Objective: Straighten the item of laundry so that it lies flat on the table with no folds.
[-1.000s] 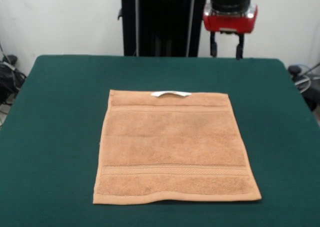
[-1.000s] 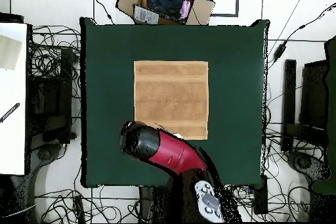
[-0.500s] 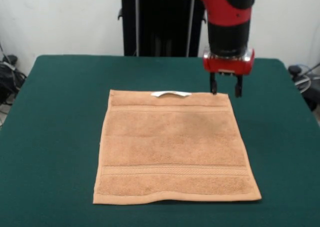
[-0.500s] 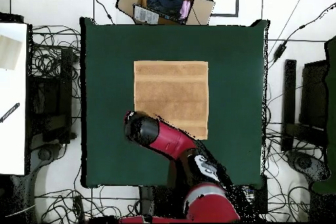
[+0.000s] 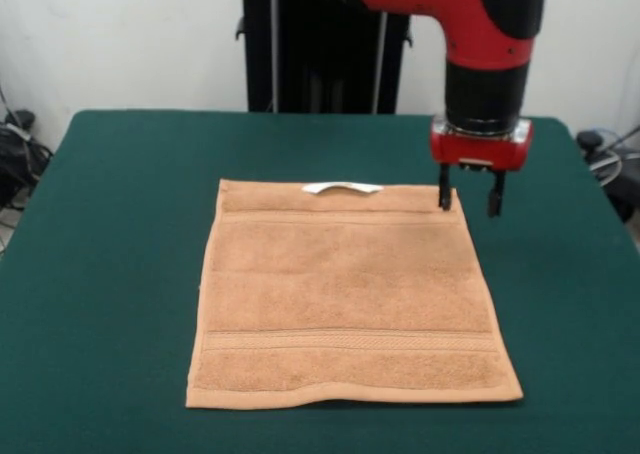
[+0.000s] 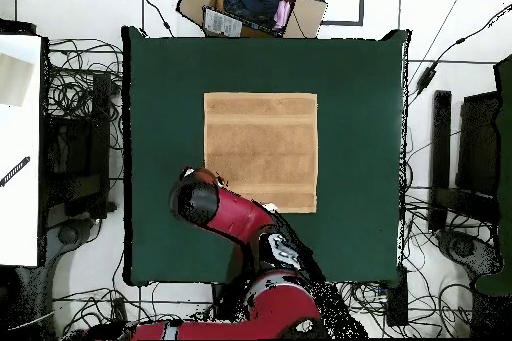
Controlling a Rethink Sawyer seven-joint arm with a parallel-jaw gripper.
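The item of laundry (image 5: 348, 296), a tan-orange towel with band stripes and a white loop tag (image 5: 342, 187) at its far edge, lies spread flat on the green table (image 5: 110, 234). From above, the towel (image 6: 262, 147) reads as a neat square. My gripper (image 5: 469, 200) hangs open just at the towel's far right corner, one finger over the corner, the other over bare felt, nothing held. In the overhead view the red arm (image 6: 235, 219) covers the gripper beside the towel's lower left corner.
An open cardboard box (image 6: 250, 5) with clutter stands beyond the table's top edge in the overhead view. Cables and dark equipment (image 6: 75, 147) surround the table on the floor. A white surface (image 6: 18, 147) lies at the left.
The arm has come down from the top edge and shifted right in the front view, lowering the gripper to the towel's far right corner. The towel has not moved.
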